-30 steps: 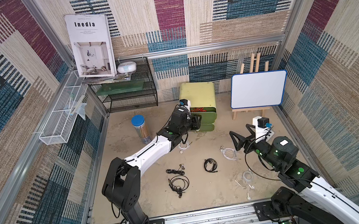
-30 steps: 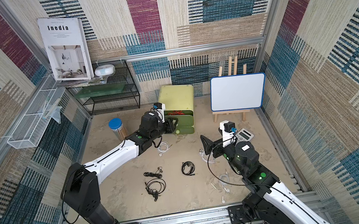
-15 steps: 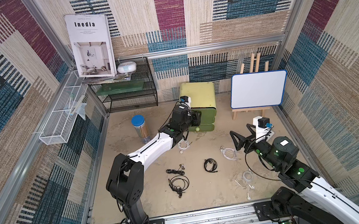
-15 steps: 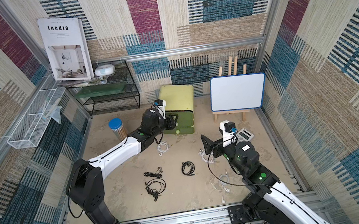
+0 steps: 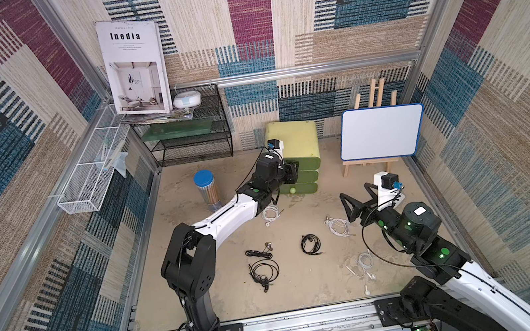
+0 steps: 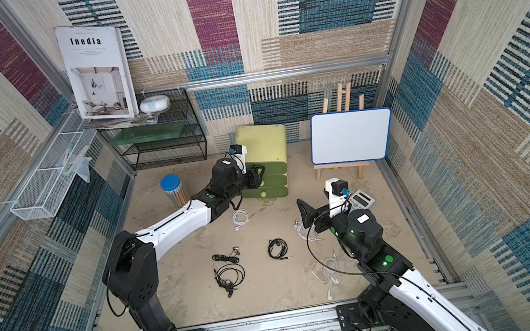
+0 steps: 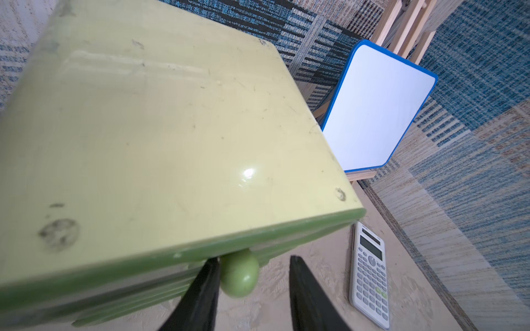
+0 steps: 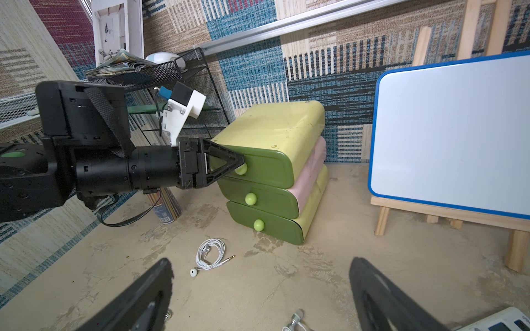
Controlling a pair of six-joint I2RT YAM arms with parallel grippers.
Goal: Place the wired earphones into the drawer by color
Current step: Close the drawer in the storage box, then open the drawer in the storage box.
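Note:
The drawer unit (image 5: 298, 141) is a yellow-green cabinet with three green drawer fronts, all shut. My left gripper (image 7: 253, 259) is open around the top drawer's round knob (image 7: 239, 276); one finger touches it and the other stands apart. In a top view, three white wired earphones (image 5: 270, 213) (image 5: 337, 226) (image 5: 360, 263) and three black ones (image 5: 259, 252) (image 5: 263, 271) (image 5: 310, 244) lie loose on the table. My right gripper (image 8: 262, 262) hangs open and holds nothing, above the table near a white set (image 8: 210, 253).
A whiteboard on a wooden easel (image 5: 381, 132) stands right of the cabinet, with a calculator (image 6: 360, 199) in front of it. A blue-lidded canister (image 5: 207, 191) stands left of the cabinet. A black wire shelf (image 5: 194, 137) and a white wire basket (image 5: 92, 182) line the back left.
A second ago the top drawer stood pulled out with something red inside. It is now shut, and my left gripper has moved in toward the cabinet. The right arm has not moved.

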